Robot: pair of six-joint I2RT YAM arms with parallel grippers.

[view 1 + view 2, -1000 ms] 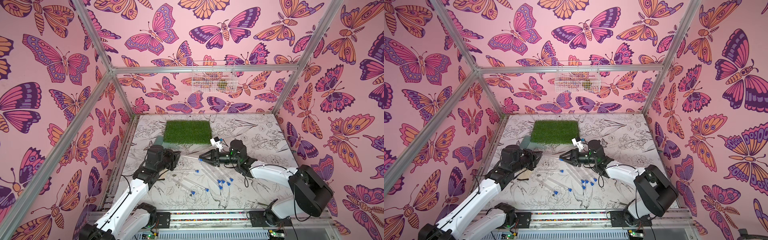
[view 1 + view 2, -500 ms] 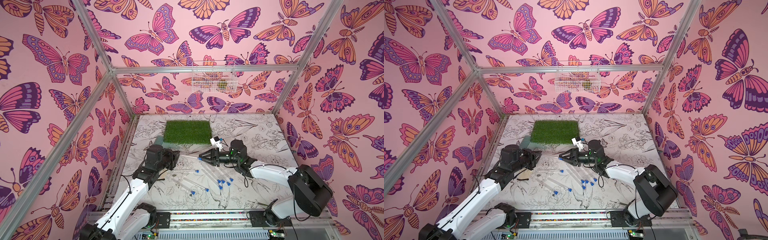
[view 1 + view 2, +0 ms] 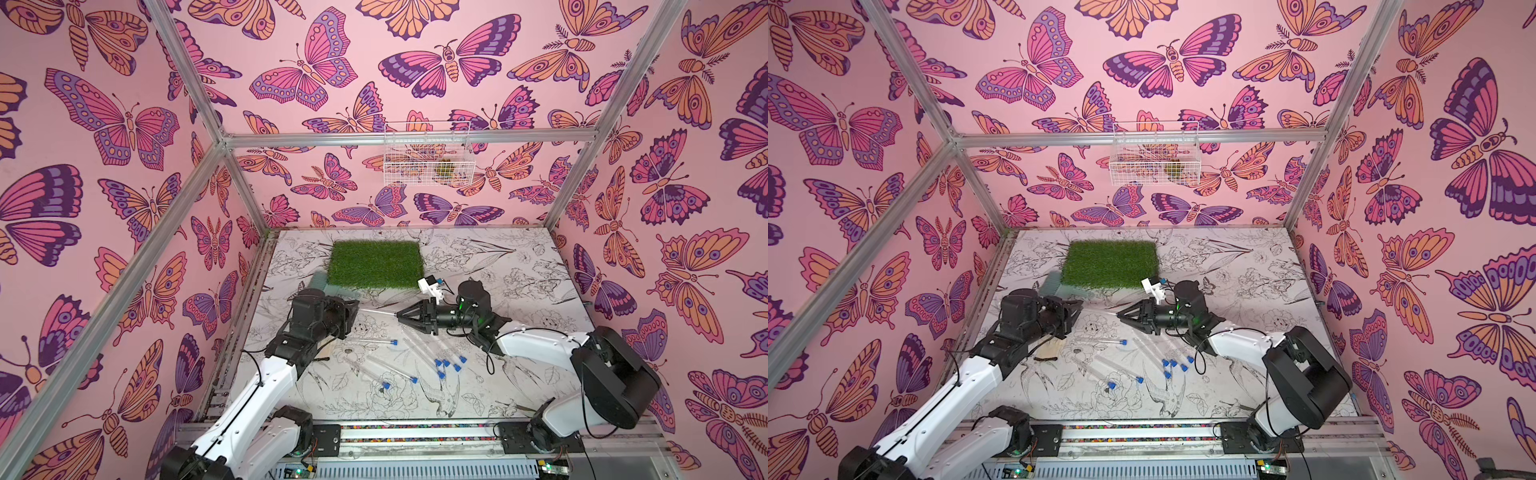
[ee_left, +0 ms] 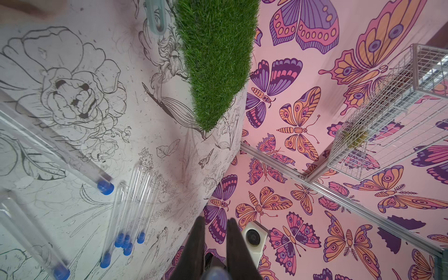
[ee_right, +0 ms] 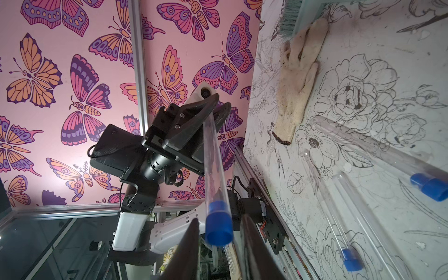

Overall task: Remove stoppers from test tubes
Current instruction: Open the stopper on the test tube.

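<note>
Tube (image 3: 376, 312) hangs mid-air, apparently clear of mat (image 3: 376, 264).

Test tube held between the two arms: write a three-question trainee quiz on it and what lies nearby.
1. True or false: the left pincer is clamped on the stoppered end of the held test tube.
2. Pick one. The blue stopper of that tube is: A) lying on the grass mat; B) between the fingers of the right pincer; C) inside the wire basket.
3. Short answer: what worn cloth thing lies flat near the loose tubes?

Key
1. False: it grips the clear closed end.
2. B, with a sliver of gap on each side.
3. A dirty white glove.
</note>
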